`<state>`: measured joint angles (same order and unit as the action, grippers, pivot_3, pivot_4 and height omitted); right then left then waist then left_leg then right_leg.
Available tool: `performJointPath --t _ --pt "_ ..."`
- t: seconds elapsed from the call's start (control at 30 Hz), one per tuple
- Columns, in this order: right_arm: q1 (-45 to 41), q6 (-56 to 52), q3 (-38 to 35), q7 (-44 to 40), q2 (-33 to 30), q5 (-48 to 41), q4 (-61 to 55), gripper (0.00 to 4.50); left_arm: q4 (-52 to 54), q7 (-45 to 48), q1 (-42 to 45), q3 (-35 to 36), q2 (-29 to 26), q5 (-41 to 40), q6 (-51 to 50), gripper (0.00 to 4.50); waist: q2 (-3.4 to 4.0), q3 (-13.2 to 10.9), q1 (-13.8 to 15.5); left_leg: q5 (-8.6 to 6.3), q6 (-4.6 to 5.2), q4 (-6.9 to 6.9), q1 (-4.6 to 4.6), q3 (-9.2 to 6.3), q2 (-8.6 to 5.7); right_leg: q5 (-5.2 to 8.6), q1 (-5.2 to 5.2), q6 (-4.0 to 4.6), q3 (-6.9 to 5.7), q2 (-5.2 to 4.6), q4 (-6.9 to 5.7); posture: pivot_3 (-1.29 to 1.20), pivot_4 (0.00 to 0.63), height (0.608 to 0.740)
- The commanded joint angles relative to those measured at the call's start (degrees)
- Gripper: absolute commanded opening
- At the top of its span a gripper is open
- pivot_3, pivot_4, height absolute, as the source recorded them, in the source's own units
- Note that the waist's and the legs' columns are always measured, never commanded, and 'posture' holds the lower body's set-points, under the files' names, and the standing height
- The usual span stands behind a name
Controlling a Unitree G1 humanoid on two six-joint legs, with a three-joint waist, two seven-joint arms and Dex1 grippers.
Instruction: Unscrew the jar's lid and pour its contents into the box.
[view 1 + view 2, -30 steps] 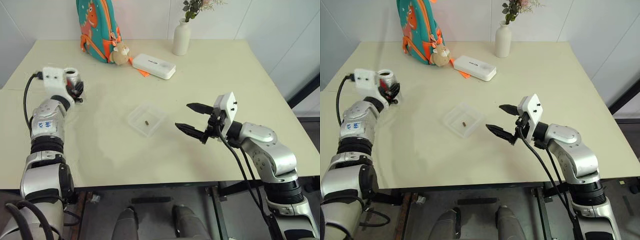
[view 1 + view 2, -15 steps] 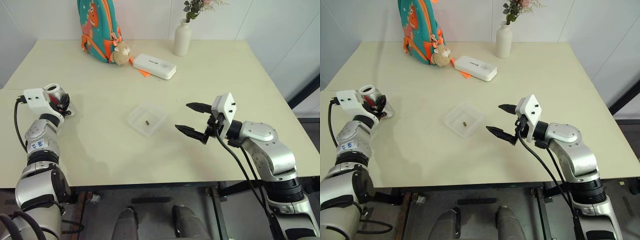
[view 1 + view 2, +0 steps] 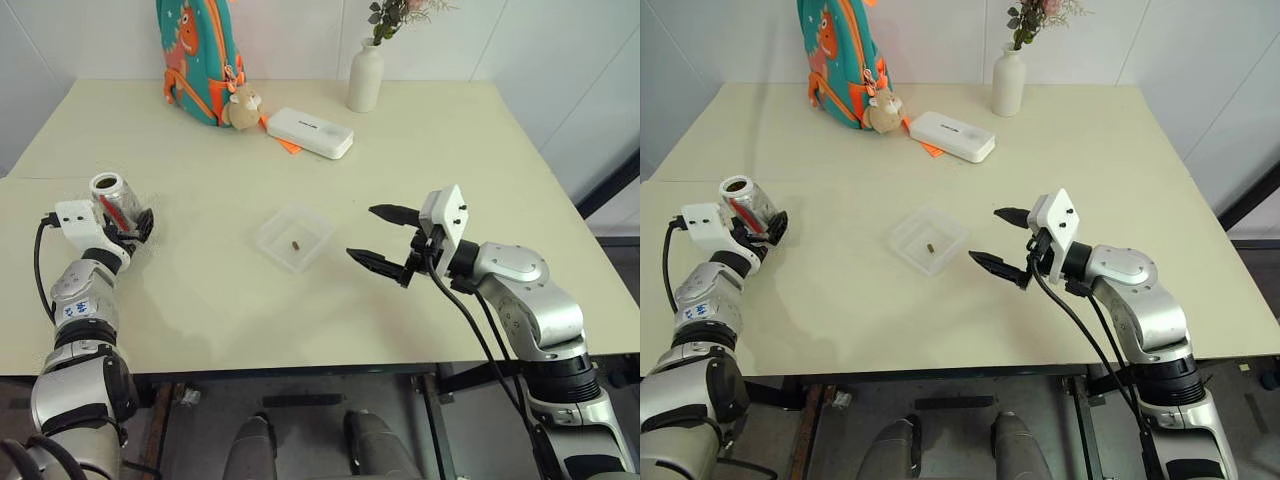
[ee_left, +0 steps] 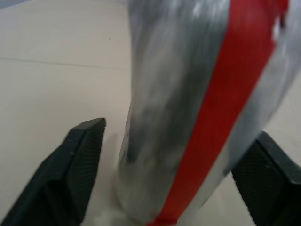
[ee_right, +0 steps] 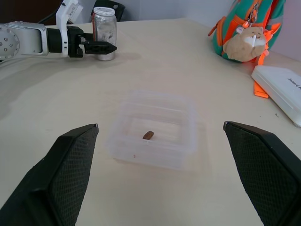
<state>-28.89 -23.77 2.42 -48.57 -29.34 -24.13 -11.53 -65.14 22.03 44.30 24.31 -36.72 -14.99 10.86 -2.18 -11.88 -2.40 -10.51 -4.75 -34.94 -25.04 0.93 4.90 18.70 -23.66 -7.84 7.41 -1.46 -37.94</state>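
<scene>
Since a second ago, the left claw [image 3: 138, 224] has come down and set the open-topped jar [image 3: 110, 198] upright on the desk [image 3: 420, 150] at nine o'clock; its fingers now stand spread on either side, no longer clamped. At centre sits the box [image 3: 293, 238] with one brown bit of the contents [image 3: 295, 244] inside. At three o'clock the right claw [image 3: 384, 239] hovers open and empty, pointing toward the box.

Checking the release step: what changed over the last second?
The left gripper brought the jar toward the table's near left edge, set it upright and opened; its fingers now flank the jar. The right gripper stayed open beside the box, where the brown bit lies as before. Backpack, vase and white case unchanged.
</scene>
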Motion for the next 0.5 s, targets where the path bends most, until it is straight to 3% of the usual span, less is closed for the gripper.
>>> performJointPath --t 0.03,0.3,0.37,0.5 --pt "-0.5 0.7 -0.4 -0.7 0.1 -0.9 -2.0 4.5 6.9 0.4 -3.1 0.7 -2.6 -0.7 -1.7 4.47 0.0 0.0 -0.1 0.0 0.0 0.0 0.0 0.0 0.0 0.0 0.0 0.0 0.0 0.0 0.0 0.0 0.15 0.74" --pt "1.8 0.6 -1.6 -2.4 -0.8 -2.2 -3.4 4.5 37.7 -2.6 -26.6 7.0 -5.7 -3.3 -15.4 4.47 -0.04 0.0 -1.0 -0.01 -0.03 0.32 0.13 0.06 0.05 0.06 -0.02 0.11 0.03 -0.01 0.05 0.0 0.15 0.74" --pt "2.3 0.6 -1.7 -3.2 -1.0 -2.6 -3.4 4.5 42.7 -0.1 -33.1 6.8 -8.7 -0.4 -13.2 4.47 -0.1 0.1 -0.9 0.0 -0.04 0.35 0.21 0.06 0.05 0.08 0.0 0.14 0.03 -0.01 0.02 0.0 0.15 0.74" --pt "3.2 1.1 -2.4 -5.3 -2.2 -3.5 -3.3 4.5 50.6 9.2 -38.6 6.9 -12.5 -2.8 -11.8 4.47 -0.24 0.1 -0.6 0.01 -0.04 0.51 0.36 0.16 0.05 0.2 0.08 0.62 0.01 -0.11 0.24 0.0 0.15 0.74"
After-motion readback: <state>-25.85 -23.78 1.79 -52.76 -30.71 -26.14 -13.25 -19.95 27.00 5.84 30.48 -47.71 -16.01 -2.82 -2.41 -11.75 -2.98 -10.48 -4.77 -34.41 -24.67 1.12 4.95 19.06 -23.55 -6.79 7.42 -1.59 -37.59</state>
